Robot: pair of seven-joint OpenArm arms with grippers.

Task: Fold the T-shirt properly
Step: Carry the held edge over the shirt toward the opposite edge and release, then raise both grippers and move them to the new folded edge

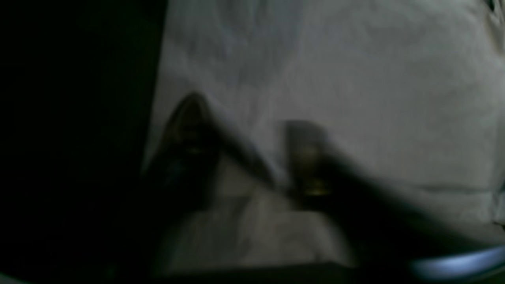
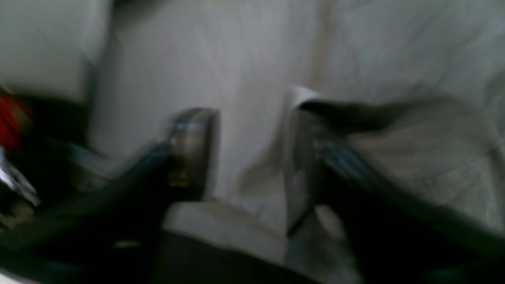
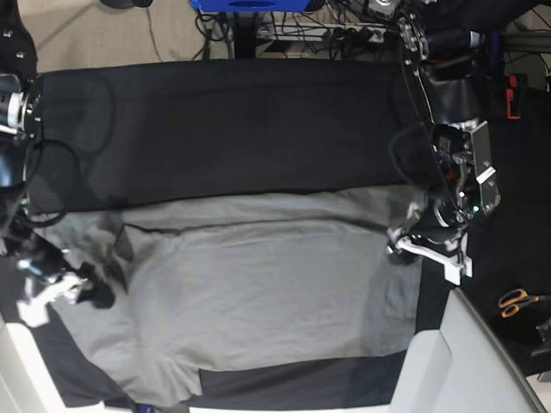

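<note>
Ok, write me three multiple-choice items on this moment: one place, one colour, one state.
1. In the base view, where are the orange-handled scissors?
A) At the right edge
B) At the top left
C) At the bottom centre

2. What colour is the short-sleeved cloth T-shirt?
A) Red
B) Grey
C) White

3. How do the black right gripper and black left gripper stand?
A) Both shut
B) Only the left open
C) Both open

1: A, the handles show there, beyond the left arm.
2: B, the fabric looks plain grey against the black cloth.
3: C, each wrist view, though blurred, shows jaws apart with grey fabric visible between them.
</note>
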